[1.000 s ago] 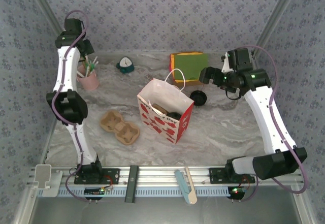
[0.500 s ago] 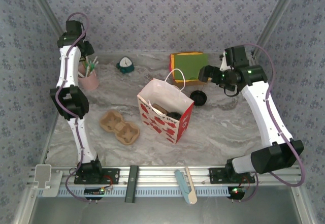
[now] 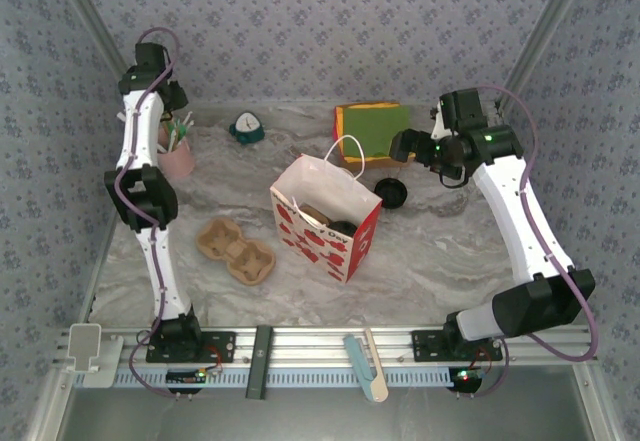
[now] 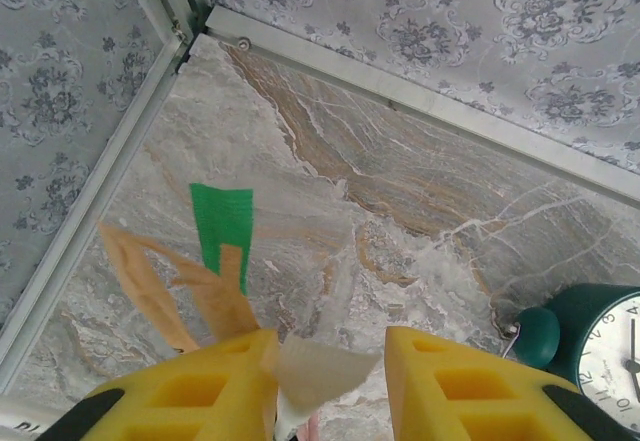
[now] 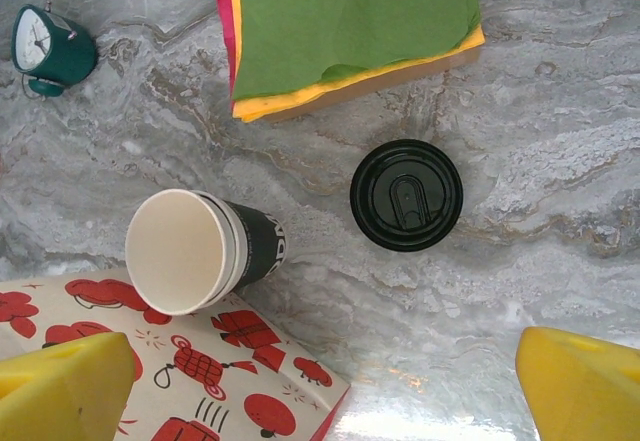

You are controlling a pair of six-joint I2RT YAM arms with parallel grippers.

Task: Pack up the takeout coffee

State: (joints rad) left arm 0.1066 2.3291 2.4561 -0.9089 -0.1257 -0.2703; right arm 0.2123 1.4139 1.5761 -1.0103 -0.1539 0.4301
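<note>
Right wrist: r hand [image 5: 325, 386] wide open above lidded cup [image 5: 406, 194], l hand [image 4: 330, 373] part-open over sticks [image 4: 145, 286]

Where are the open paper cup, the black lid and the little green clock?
open paper cup [image 5: 185, 251], right wrist view, on its white inside.
black lid [image 5: 406, 195], right wrist view, at its centre.
green clock [image 5: 58, 51], right wrist view, on its green body.

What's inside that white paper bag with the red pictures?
From above, the open bag holds a tan piece and a dark thing beside it. Its walls hide the rest, so what they are cannot be told.
</note>
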